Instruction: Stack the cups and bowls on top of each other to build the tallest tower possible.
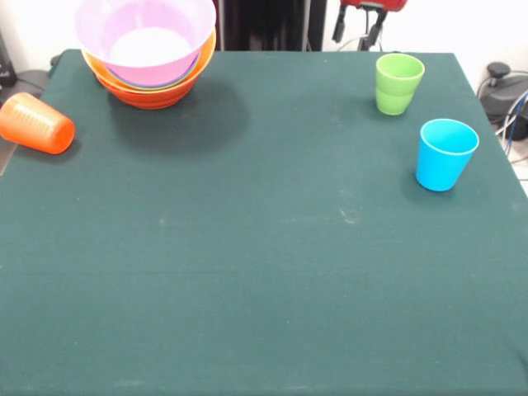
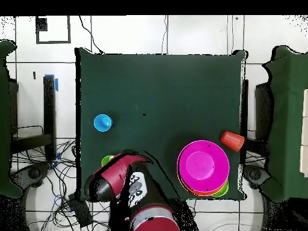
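Nesting glossy round bowls [image 1: 147, 58]; ribbed orange cup [image 1: 37, 124] toppled.

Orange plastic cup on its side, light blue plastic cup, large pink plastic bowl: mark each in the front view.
Orange plastic cup on its side [image 1: 36, 123]: front view, point on its ribbed side wall.
Light blue plastic cup [image 1: 445, 161]: front view, point on its outer wall.
Large pink plastic bowl [image 1: 186, 25]: front view, point on its inner wall.

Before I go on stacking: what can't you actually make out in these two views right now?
- Gripper: front view shows only its tips at the top edge; overhead the arm covers it. Open or shut unclear.
- Green cup: overhead, mostly hidden under the arm.
- Bowl stack: the pink bowl on top hides how many bowls sit beneath.
- Orange cup: on its side; mouth not visible.
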Robot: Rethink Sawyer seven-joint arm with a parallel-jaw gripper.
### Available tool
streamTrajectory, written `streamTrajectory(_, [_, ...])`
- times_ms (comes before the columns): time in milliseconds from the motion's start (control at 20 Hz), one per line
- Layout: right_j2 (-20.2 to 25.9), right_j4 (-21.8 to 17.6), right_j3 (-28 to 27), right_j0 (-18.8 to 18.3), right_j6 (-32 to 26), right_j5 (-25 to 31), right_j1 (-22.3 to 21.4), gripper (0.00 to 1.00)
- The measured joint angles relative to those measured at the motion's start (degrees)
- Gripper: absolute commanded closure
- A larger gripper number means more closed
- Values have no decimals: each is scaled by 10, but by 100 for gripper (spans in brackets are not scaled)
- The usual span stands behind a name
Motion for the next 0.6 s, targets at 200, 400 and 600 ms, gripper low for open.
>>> streamTrajectory(200, [-47,0,-20,60,17,-17,37,0])
streamTrajectory(400, [-86,0,-36,111,25,-17,50,0])
streamTrajectory(600, [-132,1,-62,166,31,-14,59,0])
